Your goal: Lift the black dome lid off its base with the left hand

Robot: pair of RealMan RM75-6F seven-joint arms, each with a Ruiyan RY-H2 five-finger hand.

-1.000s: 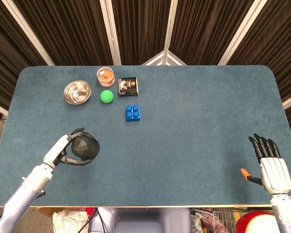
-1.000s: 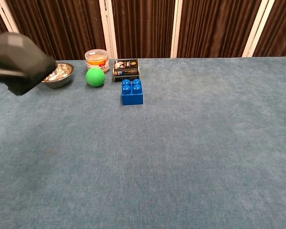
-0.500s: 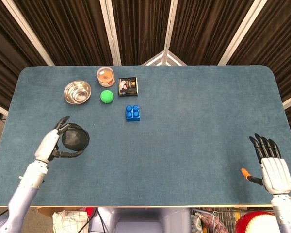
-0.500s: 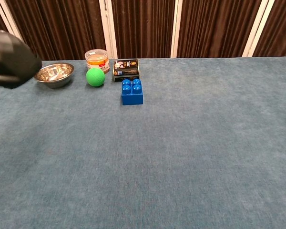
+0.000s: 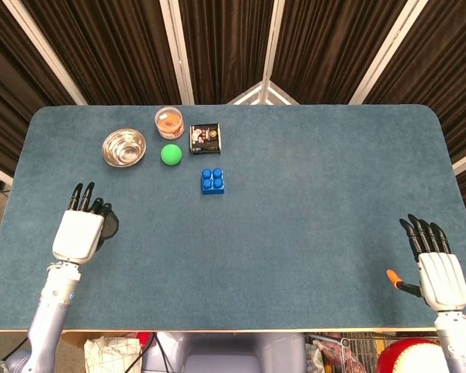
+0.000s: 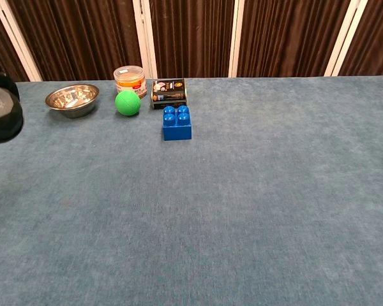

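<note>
The black dome lid (image 6: 2, 115) shows at the far left edge of the chest view, seemingly off the table. In the head view only a dark sliver of the lid (image 5: 110, 224) peeks out beside my left hand (image 5: 79, 231), which covers it from above, back of the hand up and two fingers stretched forward, the others bent at the lid. The hand appears to hold the lid beneath its palm. No base for the lid shows in either view. My right hand (image 5: 436, 268) hovers at the near right edge of the table with its fingers straight, apart and holding nothing.
At the back left stand a steel bowl (image 5: 124, 147), an orange-lidded jar (image 5: 169, 121), a green ball (image 5: 170, 154) and a small dark box (image 5: 205, 137). A blue brick (image 5: 212, 180) lies just in front of them. The blue table edge (image 5: 15, 163) runs close to my left hand.
My left hand has carried the lid leftward, toward the table's left edge, and turned palm down over it. The right hand has stayed where it was.
</note>
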